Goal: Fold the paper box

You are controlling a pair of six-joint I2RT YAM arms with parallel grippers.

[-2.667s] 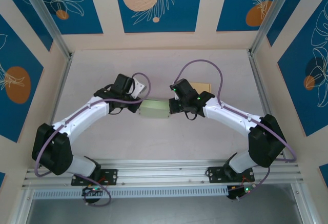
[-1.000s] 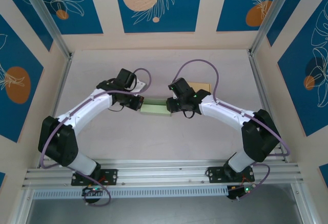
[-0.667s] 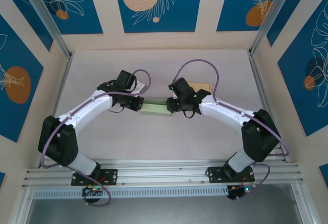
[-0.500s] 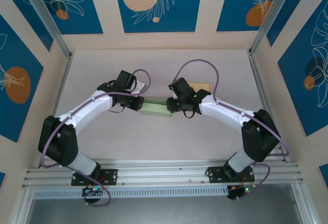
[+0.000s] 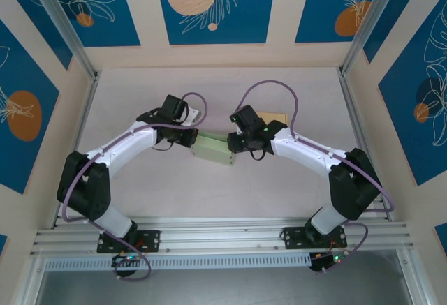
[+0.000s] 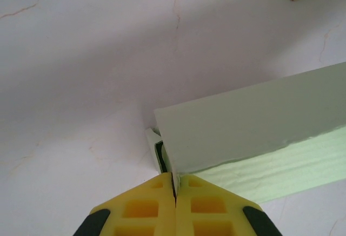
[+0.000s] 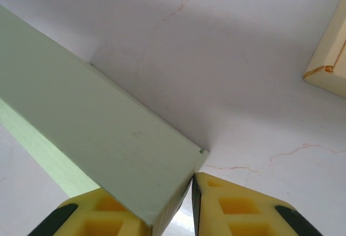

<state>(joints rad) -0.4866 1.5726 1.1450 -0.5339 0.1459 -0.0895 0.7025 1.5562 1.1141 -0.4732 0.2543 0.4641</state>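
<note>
Left gripper [image 5: 190, 137]: pads were closed flat on a thin flap at the box's left end; the left wrist view [image 6: 174, 190] showed no gap between them.
Box [image 5: 213, 151]: pale green, long and narrow, at mid-table [image 5: 209, 88] between the two grippers, lying aslant with its left end farther back. A lighter green strip ran along its lower edge [image 6: 254, 122].
Right gripper [image 5: 236, 143]: narrowly parted, with the box's right end wall [image 7: 97, 122] running down between the fingers; judged not yet a grip on that wall.
Beige card [image 5: 274, 118]: lay behind the right gripper, apart from the box.
Handling: judged light, thin paperboard, stiff across its panels, weak at the creases, easily crushed or torn. Smooth faces could slip in the pads.
Hold: judged best at the end flaps and edges, not on the broad faces.
Change: half a second earlier the box lay nearer level between the grippers; it had since swung further aslant, and the left arm had shifted.
</note>
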